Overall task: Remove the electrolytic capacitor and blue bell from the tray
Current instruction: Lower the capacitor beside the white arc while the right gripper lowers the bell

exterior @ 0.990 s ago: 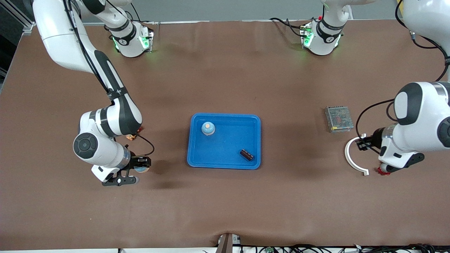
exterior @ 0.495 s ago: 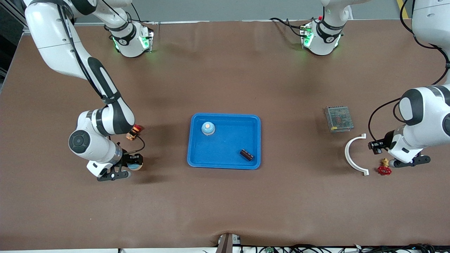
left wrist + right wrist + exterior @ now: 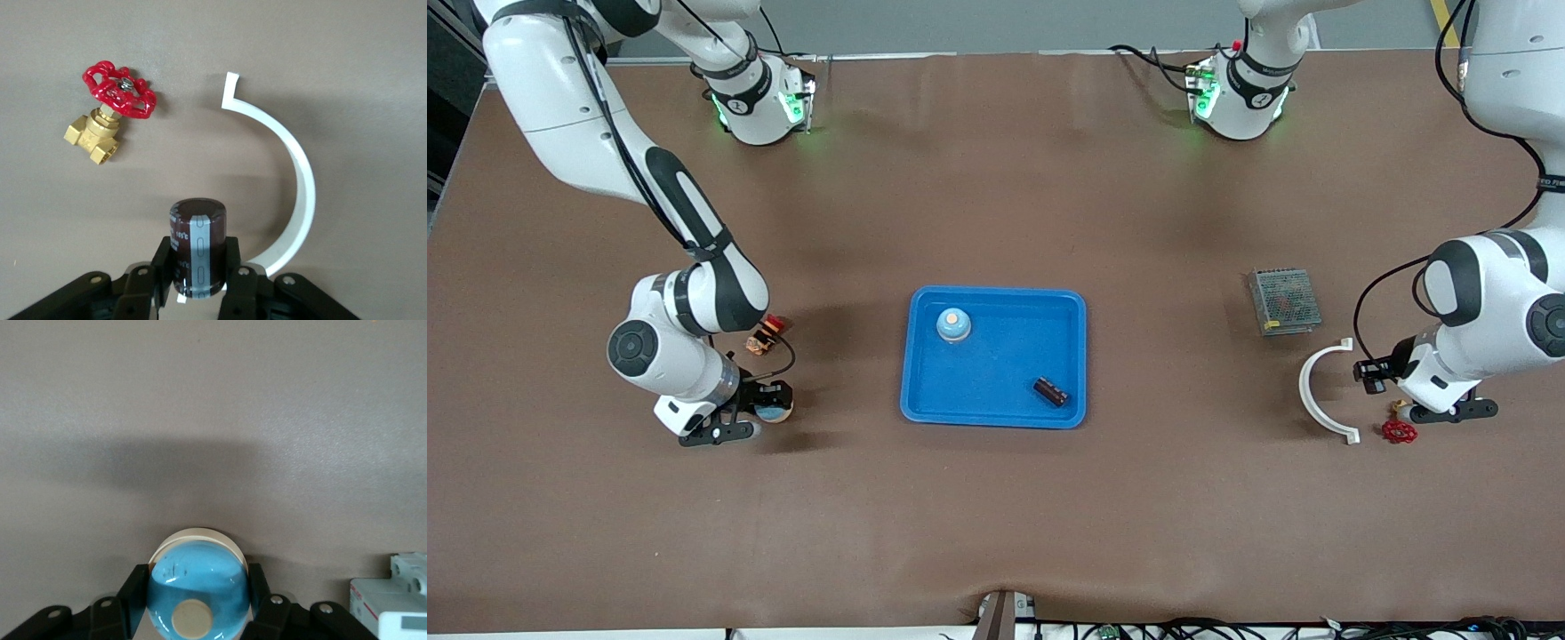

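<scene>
At the right arm's end of the table, a blue bell [image 3: 200, 577] is held by the right gripper [image 3: 198, 583], whose fingers are closed tightly on the two sides of its dome, low over the bare table [image 3: 213, 400] and near a white switch block [image 3: 393, 597]; whether the bell touches the surface cannot be told. At the left arm's end, an electrolytic capacitor [image 3: 197, 243] is clamped across its dark round body by the left gripper [image 3: 197, 270], with the jaws about a third open, over the table between a red-handled brass valve [image 3: 110, 110] and a white curved strip [image 3: 293, 173]. In the blue tray [image 3: 1005, 373] at the middle of the table, a second bell [image 3: 953, 325] and a second capacitor [image 3: 1051, 391] are seen lying well apart. The capacitor is judged to be light and stiff, but its smooth sleeve is probably slippery, so it is best taken across the middle of the body, not at the ends. The bell is judged to be heavier and hard, with a glossy dome that may slide out of the jaws; it is best taken low on the dome, near the wide cream base, and its top button should not be pressed.
</scene>
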